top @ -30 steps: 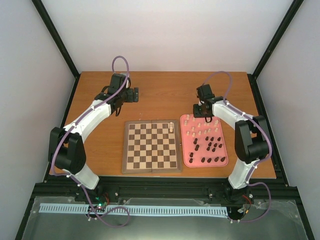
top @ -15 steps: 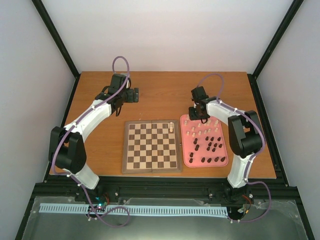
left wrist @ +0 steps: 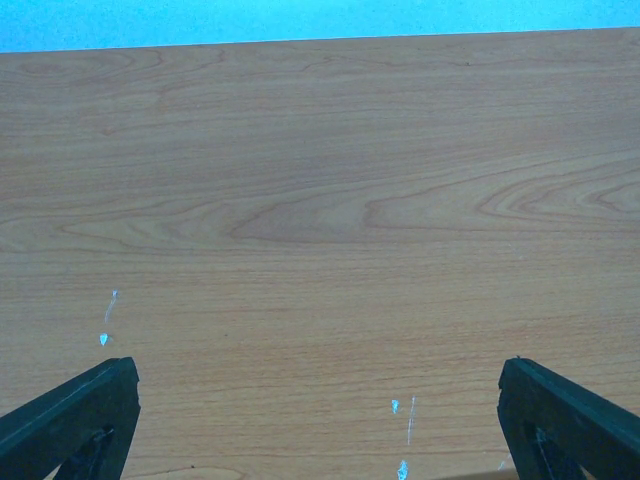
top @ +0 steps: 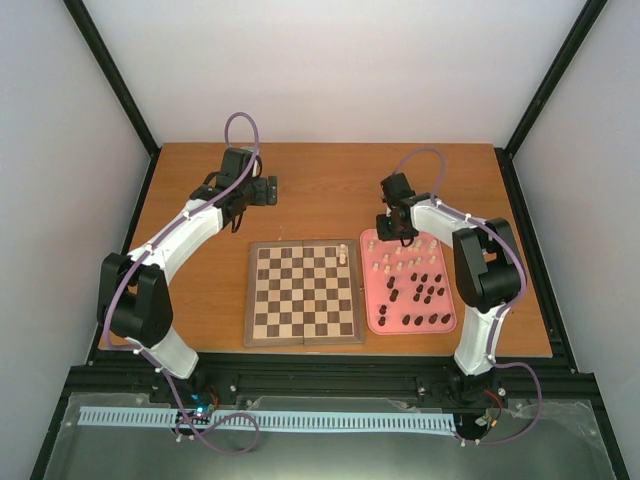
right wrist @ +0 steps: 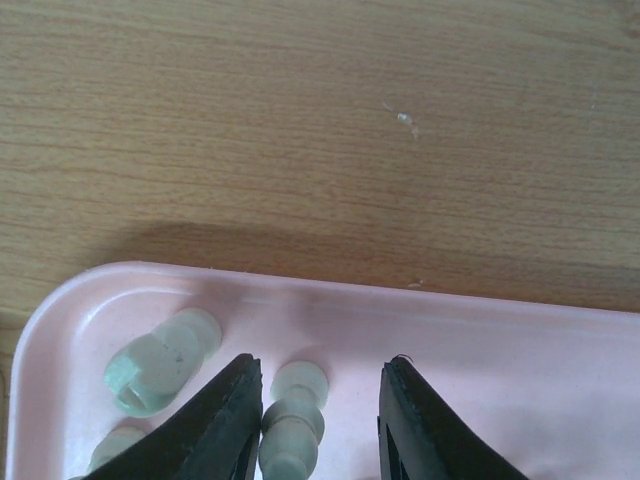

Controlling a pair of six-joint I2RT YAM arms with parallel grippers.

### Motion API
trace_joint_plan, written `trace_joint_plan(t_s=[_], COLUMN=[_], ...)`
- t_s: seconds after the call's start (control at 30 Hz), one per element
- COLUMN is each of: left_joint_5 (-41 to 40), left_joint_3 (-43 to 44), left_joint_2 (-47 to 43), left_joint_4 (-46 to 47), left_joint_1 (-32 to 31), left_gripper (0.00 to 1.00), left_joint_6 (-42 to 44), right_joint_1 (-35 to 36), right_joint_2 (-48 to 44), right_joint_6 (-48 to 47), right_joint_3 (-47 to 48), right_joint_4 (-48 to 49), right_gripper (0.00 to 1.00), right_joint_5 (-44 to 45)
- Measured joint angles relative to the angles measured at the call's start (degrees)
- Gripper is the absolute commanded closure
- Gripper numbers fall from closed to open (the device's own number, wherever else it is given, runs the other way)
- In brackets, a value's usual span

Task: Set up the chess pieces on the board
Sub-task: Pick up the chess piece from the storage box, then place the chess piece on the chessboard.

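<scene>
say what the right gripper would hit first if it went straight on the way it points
The right gripper would likely meet the cream chess piece between its fingers, then the pink tray floor; depth is unclear.

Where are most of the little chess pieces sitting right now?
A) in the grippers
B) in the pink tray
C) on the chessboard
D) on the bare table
B: the pink tray holds nearly all the chess pieces, light and dark; the board is almost bare.
</scene>
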Motion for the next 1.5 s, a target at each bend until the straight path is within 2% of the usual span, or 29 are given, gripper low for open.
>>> trace_joint_plan(t_s=[0.13,0.3,0.4,0.7,0.93,1.13,1.5], left_joint_5=[0.0,0.0,0.0,0.0,0.0,0.0,0.0], left_joint_3=[0.0,0.0,0.0,0.1,0.1,0.1,0.1], left_joint_2=[0.0,0.0,0.0,0.0,0.0,0.0,0.0], left_joint_4=[0.0,0.0,0.0,0.0,0.0,0.0,0.0], left_joint_1=[0.0,0.0,0.0,0.0,0.0,0.0,0.0], left_gripper=[0.00,0.00,0.00,0.00,0.00,0.00,0.00], left_joint_6=[0.0,0.0,0.0,0.0,0.0,0.0,0.0], right_joint_1=[0.0,0.0,0.0,0.0,1.8,7.5,23.6], right_joint_2=[0.9,1.2,1.2,0.6,-6.3,-10.9,-14.1], right_joint_6=[0.0,0.0,-0.3,-0.1,0.2,0.5,3.3], right_joint_3=[0.2,0.5,0.7,0.9,1.3,3.5,3.6], right_joint_4=[-0.1,-0.1,-0.1,-0.8,-3.0,-4.7,-11.4], right_gripper=[0.68,0.79,0.82,0.84,0.84,0.84,0.83], right_joint_5=[-0.1,-0.1,-0.1,0.6,3.0,4.8,7.7])
